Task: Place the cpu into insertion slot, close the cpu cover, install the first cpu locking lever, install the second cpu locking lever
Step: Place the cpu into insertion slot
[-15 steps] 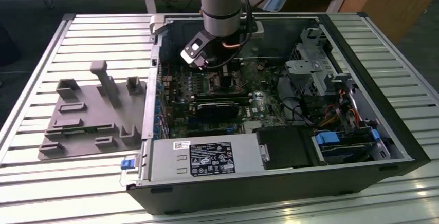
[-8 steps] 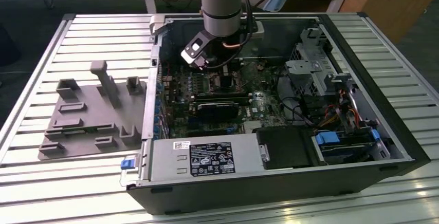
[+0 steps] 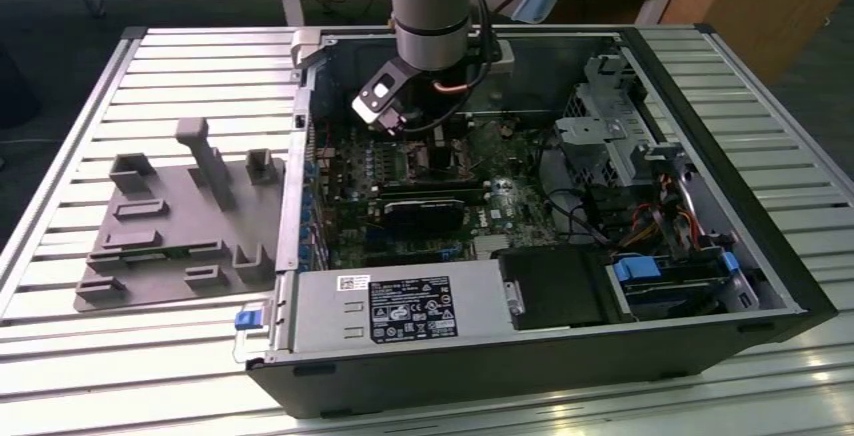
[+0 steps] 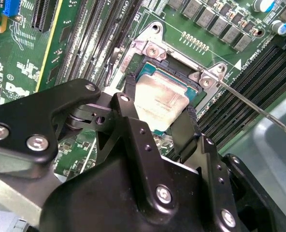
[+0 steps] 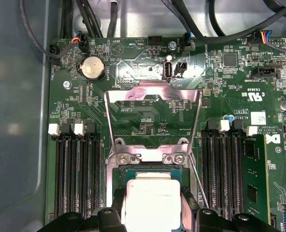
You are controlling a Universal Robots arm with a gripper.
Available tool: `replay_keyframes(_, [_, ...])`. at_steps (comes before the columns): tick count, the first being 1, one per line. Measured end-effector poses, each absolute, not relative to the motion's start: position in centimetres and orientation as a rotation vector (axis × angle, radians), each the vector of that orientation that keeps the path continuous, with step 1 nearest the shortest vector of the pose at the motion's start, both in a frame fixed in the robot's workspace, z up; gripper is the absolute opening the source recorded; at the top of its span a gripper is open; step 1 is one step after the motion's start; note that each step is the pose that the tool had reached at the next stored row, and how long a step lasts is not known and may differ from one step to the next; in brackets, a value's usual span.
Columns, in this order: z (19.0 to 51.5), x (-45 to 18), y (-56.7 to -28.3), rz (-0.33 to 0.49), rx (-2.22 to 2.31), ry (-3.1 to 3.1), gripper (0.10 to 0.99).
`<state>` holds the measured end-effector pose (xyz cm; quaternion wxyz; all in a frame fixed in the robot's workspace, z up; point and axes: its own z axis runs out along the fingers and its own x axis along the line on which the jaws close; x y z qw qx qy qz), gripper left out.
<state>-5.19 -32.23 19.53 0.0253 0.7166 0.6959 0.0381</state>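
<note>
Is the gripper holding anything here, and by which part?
The cpu, pinched by two opposite side edges between the fingers of the gripper, over the insertion slot.

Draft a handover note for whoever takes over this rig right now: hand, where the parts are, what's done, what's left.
The hand: shut on the cpu, gripping two opposite edges.
The cpu: at the insertion slot; I cannot tell if it is fully seated.
The cpu cover: flipped open, lying back.
One locking lever: unlatched.
Done: cpu at the slot.
Left: cover not closed, levers not latched.
</note>
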Motion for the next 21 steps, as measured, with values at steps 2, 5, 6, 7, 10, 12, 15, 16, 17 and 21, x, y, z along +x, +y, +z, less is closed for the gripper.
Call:
replay_keyframes(2, [19.53,-5.19,-32.23,0.118,2.204,2.164,0.537])
replay_keyframes(5, [19.48,-5.2,-32.23,0.119,2.194,2.176,0.537])
replay_keyframes(6, [19.44,-5.19,-32.23,0.119,2.193,2.176,0.537])
replay_keyframes(7, [19.4,-5.19,-32.23,0.119,2.193,2.176,0.537])
replay_keyframes(10, [19.31,-5.2,-32.22,0.12,2.194,2.177,0.537])
replay_keyframes(12, [19.27,-5.19,-32.21,0.121,2.194,2.177,0.537])
replay_keyframes(15, [19.23,-5.2,-32.22,0.121,2.194,2.177,0.537])
replay_keyframes(16, [19.21,-5.2,-32.22,0.121,2.194,2.177,0.537])
replay_keyframes(17, [19.2,-5.2,-32.22,0.121,2.194,2.177,0.537])
replay_keyframes(21, [19.17,-5.2,-32.21,0.121,2.196,2.175,0.537])
